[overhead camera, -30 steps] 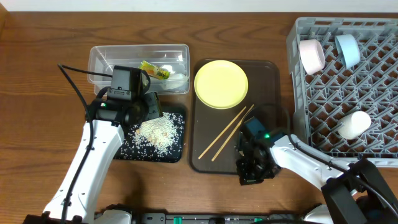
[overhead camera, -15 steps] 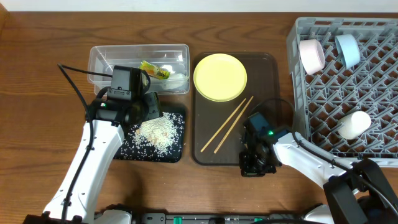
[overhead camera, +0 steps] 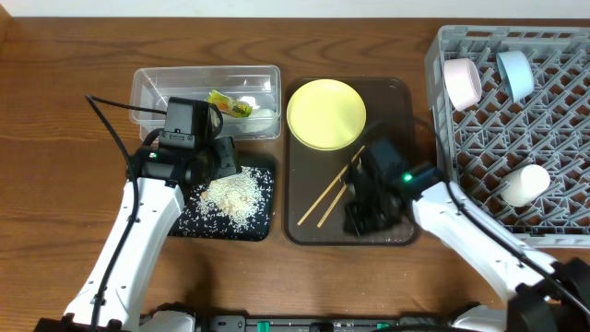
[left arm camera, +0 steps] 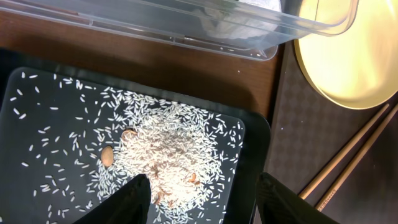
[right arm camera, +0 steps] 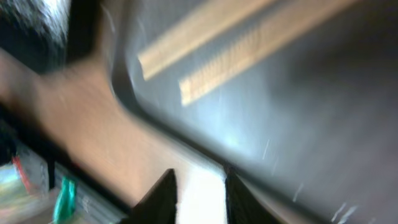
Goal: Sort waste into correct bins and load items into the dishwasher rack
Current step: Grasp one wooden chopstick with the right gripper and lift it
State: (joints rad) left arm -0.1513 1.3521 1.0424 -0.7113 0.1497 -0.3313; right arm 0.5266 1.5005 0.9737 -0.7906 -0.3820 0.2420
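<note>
The right pincer [right arm camera: 200, 194], jaws apart and gripping nothing, hovers just short of the two chopsticks [right arm camera: 249, 57].

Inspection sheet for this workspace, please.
Surface: wooden table, brown serving tray on it.
Job's things: yellow plate and chopsticks on the serving tray; pink bowl, blue bowl, white cup in the rack; wrapper and white scrap in the clear tub; rice on the black tray.
Clutter: nothing seen.
Grippers: left gripper open over the rice; right gripper open over the serving tray, view blurred.
Cables: black cable looping off the left arm.
Surroundings: nothing seen.
</note>
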